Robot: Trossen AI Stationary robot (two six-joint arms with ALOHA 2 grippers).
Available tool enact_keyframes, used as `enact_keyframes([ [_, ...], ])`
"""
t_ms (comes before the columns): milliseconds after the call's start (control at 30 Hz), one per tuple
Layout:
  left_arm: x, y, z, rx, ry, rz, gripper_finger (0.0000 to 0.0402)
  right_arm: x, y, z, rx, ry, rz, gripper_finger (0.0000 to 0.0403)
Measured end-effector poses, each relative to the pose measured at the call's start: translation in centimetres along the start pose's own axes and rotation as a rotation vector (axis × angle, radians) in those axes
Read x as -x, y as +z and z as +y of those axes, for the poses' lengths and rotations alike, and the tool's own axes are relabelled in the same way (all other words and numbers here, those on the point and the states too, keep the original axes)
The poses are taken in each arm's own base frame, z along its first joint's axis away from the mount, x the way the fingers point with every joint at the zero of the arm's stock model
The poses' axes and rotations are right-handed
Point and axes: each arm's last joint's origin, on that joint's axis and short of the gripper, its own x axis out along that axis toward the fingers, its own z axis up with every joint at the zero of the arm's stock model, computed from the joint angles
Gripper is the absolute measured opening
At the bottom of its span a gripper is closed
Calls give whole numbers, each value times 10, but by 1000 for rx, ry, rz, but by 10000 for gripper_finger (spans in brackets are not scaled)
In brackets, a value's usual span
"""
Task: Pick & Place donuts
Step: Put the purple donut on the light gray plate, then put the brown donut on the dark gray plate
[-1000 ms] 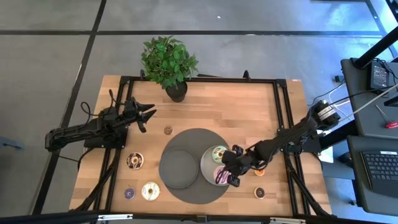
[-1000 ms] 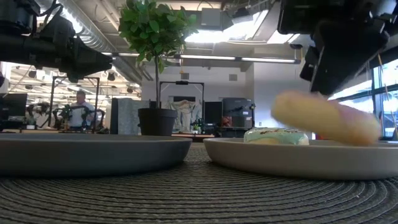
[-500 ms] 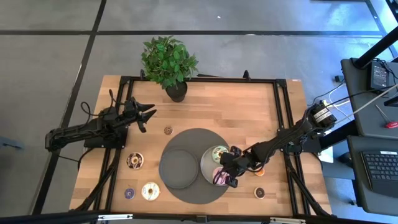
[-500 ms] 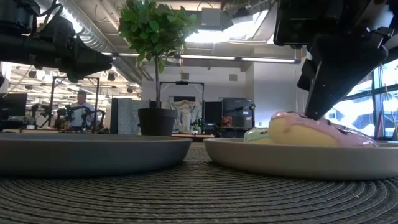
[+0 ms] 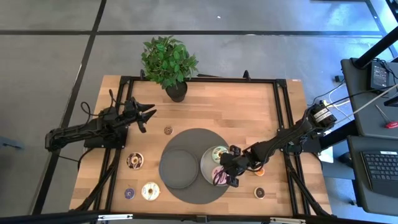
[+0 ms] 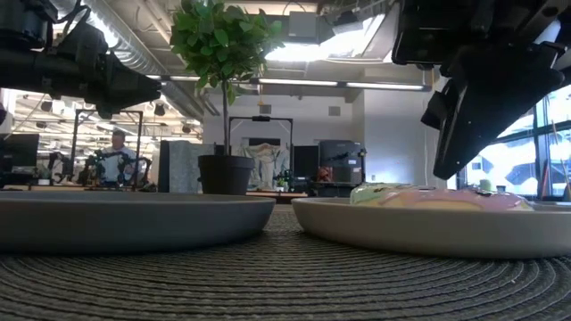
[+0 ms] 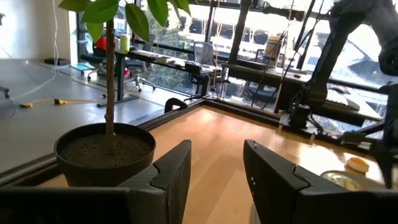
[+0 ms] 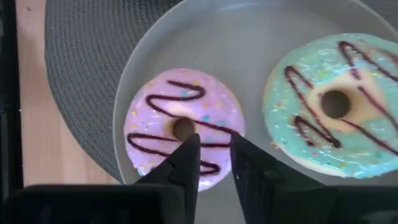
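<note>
Lying flat, icing up: pink donut (image 8: 182,126) on the right plate (image 8: 249,37), hole facing up, no real long axis.
Neighbour: green donut (image 8: 333,102) just beside it, toward 1 o'clock.
Right gripper (image 8: 208,155): right above the pink one, fingers parted, nothing held.
Left gripper (image 5: 147,114): parked around 10 o'clock, fingers apart, empty.

The right hand (image 5: 225,176) hangs just above a donut (image 8: 183,127) lying flat in a plate (image 8: 249,37). A second donut (image 8: 334,102) lies in the same plate, beside the first and farther from the desk's (image 5: 230,106) front edge. Left of that plate, a second plate (image 5: 177,167) shares the round mat (image 5: 193,135). The left hand (image 5: 148,114) waits well apart, near the potted plant (image 5: 168,60).
</note>
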Motion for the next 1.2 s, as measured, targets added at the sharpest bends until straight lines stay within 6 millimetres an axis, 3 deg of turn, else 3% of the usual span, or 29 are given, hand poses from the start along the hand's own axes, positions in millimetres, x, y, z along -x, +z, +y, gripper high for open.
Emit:
enact_keyframes([
  [100, 0, 1, -1, 113, -17, -12, 143, 10, 1, -1, 34, 11, 5, 102],
  [233, 0, 5, -4, 153, -99, -29, 143, 38, -5, -4, 97, -44, 3, 103],
  [433, 1, 6, -13, 231, -292, 7, 143, 86, -34, -25, 78, -134, -150, 103],
  [533, -1, 9, -19, 211, -340, 17, 143, 99, -48, -42, 42, -131, -230, 103],
  [667, -6, 14, -26, 184, -346, 90, 143, 107, -62, -62, -2, -143, -345, 103],
  [800, -16, 14, -32, 157, -276, 269, 143, 111, -67, -74, -60, -104, -432, 103],
  [1000, -29, 2, -36, 152, -110, 593, 143, 109, -70, -80, -83, -91, -481, 103],
  [1200, -41, -17, -35, 178, 31, 731, 143, 107, -69, -81, -84, -104, -480, 103],
])
